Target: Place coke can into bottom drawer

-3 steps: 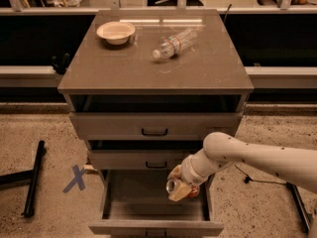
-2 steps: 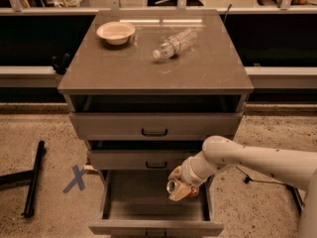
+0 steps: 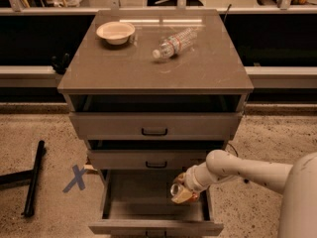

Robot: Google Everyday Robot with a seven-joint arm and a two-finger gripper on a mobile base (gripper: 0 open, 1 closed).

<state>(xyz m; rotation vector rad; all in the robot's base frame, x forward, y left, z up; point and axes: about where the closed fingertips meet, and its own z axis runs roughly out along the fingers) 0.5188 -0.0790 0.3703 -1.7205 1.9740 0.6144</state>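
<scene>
Where the rounded white arm (image 3: 247, 168) reaches in from the right, its tool (image 3: 182, 194) hangs over the right part of the bottom drawer (image 3: 148, 227), just below the front of the middle drawer (image 3: 156, 160). The tool is closed around the coke can (image 3: 176, 189). I see mostly the round silver end of the can, turned to the left, and very little of its body. As far as I can judge, the can is in the air above the drawer's floor, not lying on it.

The bottom drawer is pulled out: a deep grey box with flat, smooth walls and a wide plain front. The middle drawer and the top drawer (image 3: 154, 125) are shallower, and each has a small black handle.

On the smooth brown-grey worktop (image 3: 208, 73) a round cream bowl (image 3: 115, 32) stands at the back left. A clear plastic water bottle (image 3: 173, 42) lies on its side near it, not touching. The floor (image 3: 49, 138) is speckled like stone, with a blue cross (image 3: 77, 178) and a black bar (image 3: 33, 177) on it.
</scene>
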